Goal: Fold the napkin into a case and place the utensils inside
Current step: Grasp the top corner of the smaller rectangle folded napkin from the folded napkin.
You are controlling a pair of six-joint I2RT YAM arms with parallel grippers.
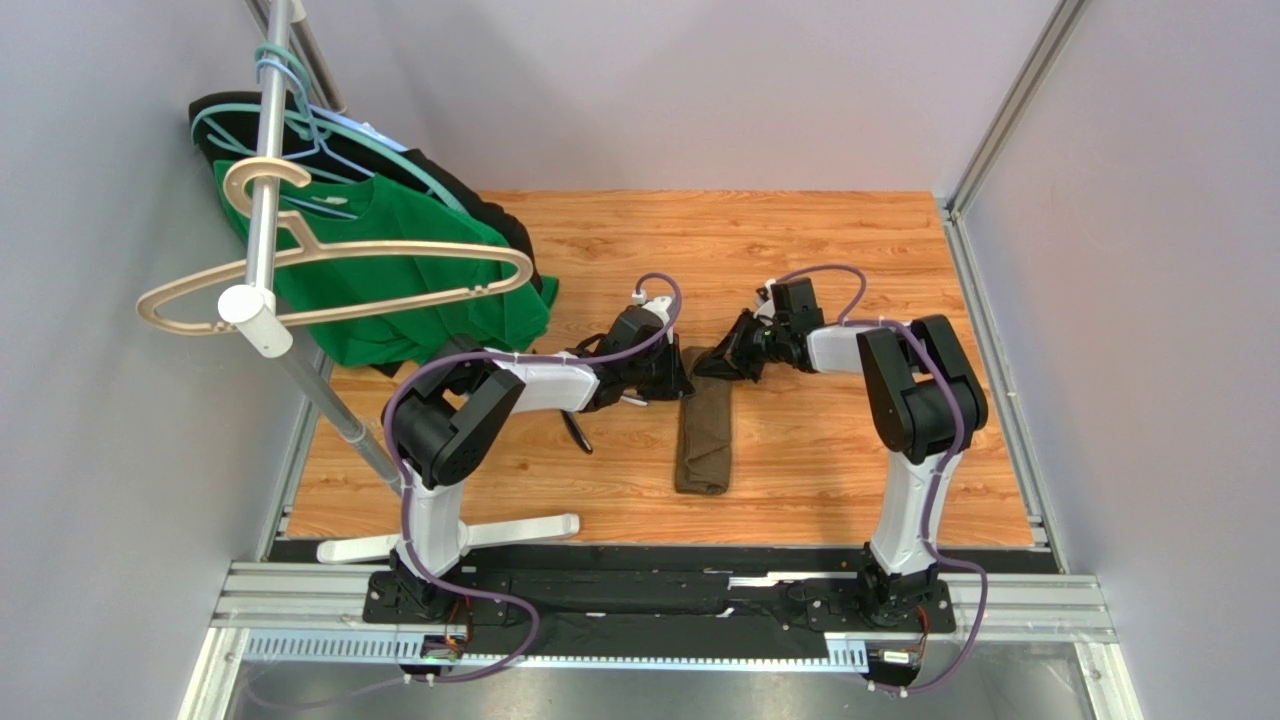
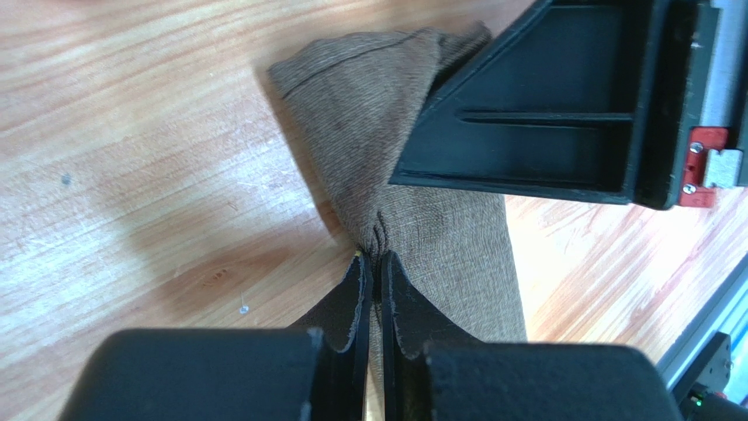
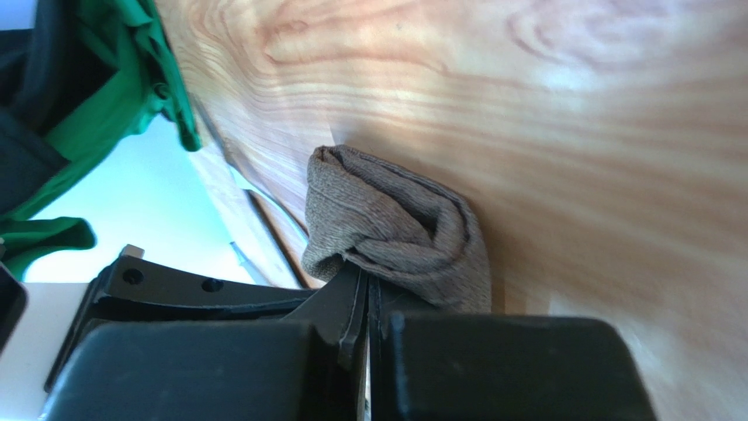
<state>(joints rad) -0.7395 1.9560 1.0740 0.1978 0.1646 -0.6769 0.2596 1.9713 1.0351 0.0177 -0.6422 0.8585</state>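
Note:
The olive-brown napkin lies on the wooden table as a narrow long case, its length running towards me. My left gripper is shut on a pinch of cloth at its far end, seen puckered at the fingertips in the left wrist view. My right gripper is shut on the same far end from the other side, where the cloth bunches up. The napkin rises between the two grippers. A slim dark piece lies under the left forearm; I cannot tell if it is a utensil.
A clothes rack pole stands at the back left with hangers, a green shirt and a black garment. The rack's white foot lies by the left arm's base. Grey walls close in both sides.

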